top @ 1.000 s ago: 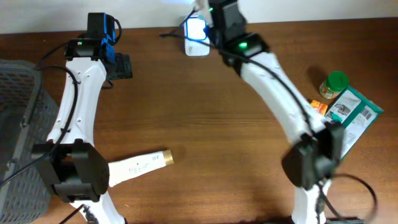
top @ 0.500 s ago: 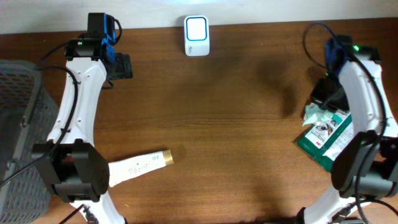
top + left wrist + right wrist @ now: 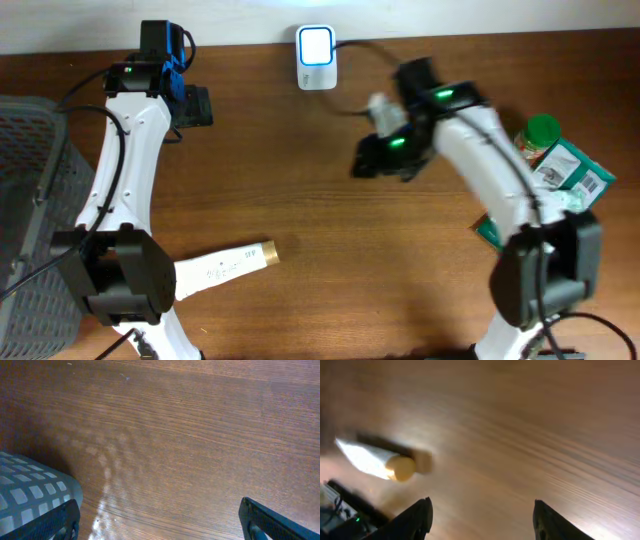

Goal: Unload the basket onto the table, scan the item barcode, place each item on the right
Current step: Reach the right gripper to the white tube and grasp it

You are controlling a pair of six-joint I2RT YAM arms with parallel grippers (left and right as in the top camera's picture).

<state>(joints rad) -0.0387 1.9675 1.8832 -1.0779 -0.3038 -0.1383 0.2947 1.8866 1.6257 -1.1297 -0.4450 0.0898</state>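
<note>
A white scanner [image 3: 316, 45] with a lit blue window stands at the table's back edge. A white tube with a gold cap [image 3: 225, 265] lies at the front left; the right wrist view shows the tube [image 3: 372, 459] ahead and to the left. A green box [image 3: 570, 180] and a green-capped bottle [image 3: 541, 133] sit at the right. My right gripper [image 3: 375, 158] hovers blurred over the table's middle, and in its wrist view the right gripper [image 3: 482, 520] is open and empty. My left gripper [image 3: 192, 105] is at the back left. In the left wrist view the left gripper [image 3: 160, 525] is wide open over bare wood.
A grey mesh basket [image 3: 30, 200] fills the left edge, and the basket's corner [image 3: 30, 490] shows by the left fingers. A small orange item [image 3: 513, 172] lies beside the bottle. The right arm's own black cable [image 3: 355, 45] loops near the scanner.
The right arm swung from the scanner over to the pile at the right, then back to the table's middle, and its jaws opened. The left arm has not moved.
</note>
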